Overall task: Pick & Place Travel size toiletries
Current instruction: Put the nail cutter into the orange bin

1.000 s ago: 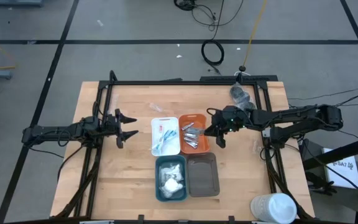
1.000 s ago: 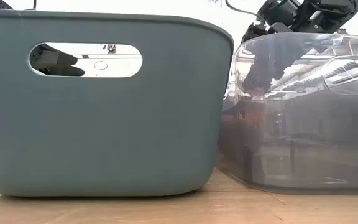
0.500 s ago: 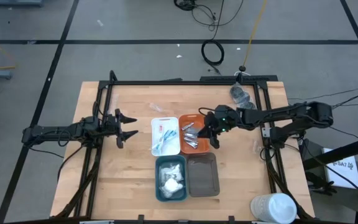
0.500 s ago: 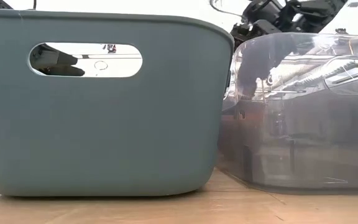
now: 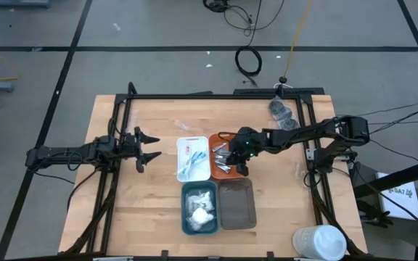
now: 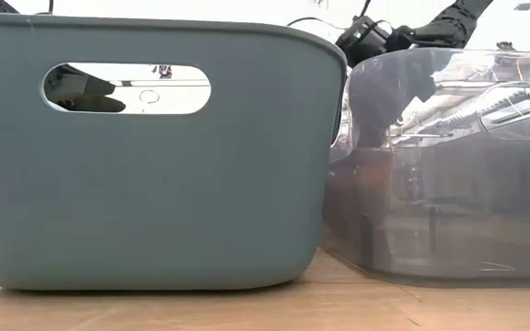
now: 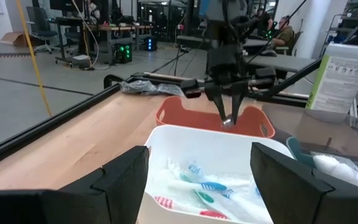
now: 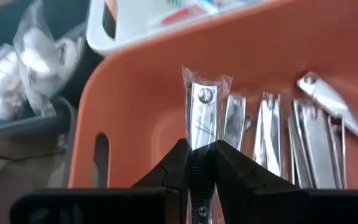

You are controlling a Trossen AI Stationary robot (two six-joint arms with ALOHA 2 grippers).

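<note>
My right gripper (image 5: pixel 239 156) is over the orange tray (image 5: pixel 226 137), shut on a silver piece in clear wrap (image 8: pixel 202 115). Several like silver pieces (image 8: pixel 291 134) lie in that tray. My left gripper (image 5: pixel 149 147) waits open and empty, left of the white tray (image 5: pixel 192 139), which holds pink and blue wrapped sticks (image 7: pixel 197 193). White sachets (image 5: pixel 200 210) lie in the teal tray (image 5: pixel 186 190). The left wrist view also shows my right gripper (image 7: pixel 229 115) above the orange tray (image 7: pixel 179 112). My right gripper pinches one end of the wrapped silver piece (image 8: pixel 201 146) between its two fingers (image 8: pixel 178 163). The piece runs on past the fingertips in line with them. The fingers point down, and the piece hangs below them (image 7: pixel 227 122) over the orange tray's inside.
The grey tray (image 5: pixel 236 204) stands beside the teal tray, near side of the orange one. Dark grey roundish pieces (image 5: pixel 281 112) lie at the table's far right. A big white cup (image 5: pixel 318 241) lies at the near right corner. A black frame (image 5: pixel 216 95) edges the table.
My right gripper has gone toward the table's left, from beside the orange tray's right edge to over the tray. It has stayed shut and carried the silver piece along.
</note>
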